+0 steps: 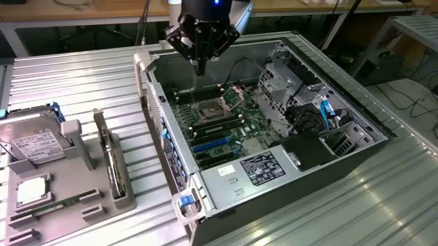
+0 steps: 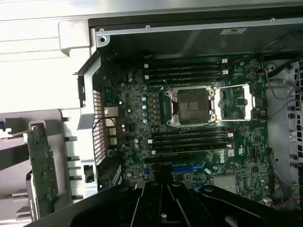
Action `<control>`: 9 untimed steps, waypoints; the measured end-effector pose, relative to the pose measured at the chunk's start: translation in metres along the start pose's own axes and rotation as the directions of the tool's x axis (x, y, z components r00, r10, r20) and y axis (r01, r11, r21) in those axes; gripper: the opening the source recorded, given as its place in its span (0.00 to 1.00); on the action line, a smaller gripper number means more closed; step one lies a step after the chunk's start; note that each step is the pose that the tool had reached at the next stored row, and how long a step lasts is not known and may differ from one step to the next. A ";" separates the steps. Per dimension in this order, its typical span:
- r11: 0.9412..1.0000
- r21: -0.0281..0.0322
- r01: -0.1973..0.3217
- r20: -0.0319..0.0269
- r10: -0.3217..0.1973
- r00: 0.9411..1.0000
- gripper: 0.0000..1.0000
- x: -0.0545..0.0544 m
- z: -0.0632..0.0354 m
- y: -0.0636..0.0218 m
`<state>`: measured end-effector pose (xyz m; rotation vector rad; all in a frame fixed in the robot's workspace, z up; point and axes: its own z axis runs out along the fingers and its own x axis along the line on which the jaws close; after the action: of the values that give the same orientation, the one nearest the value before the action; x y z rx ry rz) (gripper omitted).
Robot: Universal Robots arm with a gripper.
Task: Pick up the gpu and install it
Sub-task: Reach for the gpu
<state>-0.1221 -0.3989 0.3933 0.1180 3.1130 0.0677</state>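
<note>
Thin gpu (image 2: pixel 43 165) stands on edge in its gray holder (image 1: pixel 82 154), top edge free, well apart from the empty, pressed-together fingers (image 1: pixel 200 67).

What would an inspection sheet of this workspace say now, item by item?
Surface: ribbed metal table carrying an open computer case and a grey parts holder.
Job's things: gpu stands on edge in the holder, not picked up; motherboard exposed in the case.
Clutter: hard drive, processor and memory stick in the holder.
Grippers: end effector shut, holding nothing, above the open case.
Cables: blue cables inside the case.
Surroundings: workbench behind; loose floor cables.
</note>
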 end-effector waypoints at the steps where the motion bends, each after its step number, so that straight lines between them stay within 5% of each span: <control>1: 1.000 0.000 0.000 0.000 0.000 1.000 0.11 0.003 -0.0001 -0.0002; 9: 1.000 0.000 0.000 0.000 0.000 1.000 0.11 0.024 -0.0007 -0.0018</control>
<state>-0.1461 -0.3990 0.3933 0.1179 3.1131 0.0676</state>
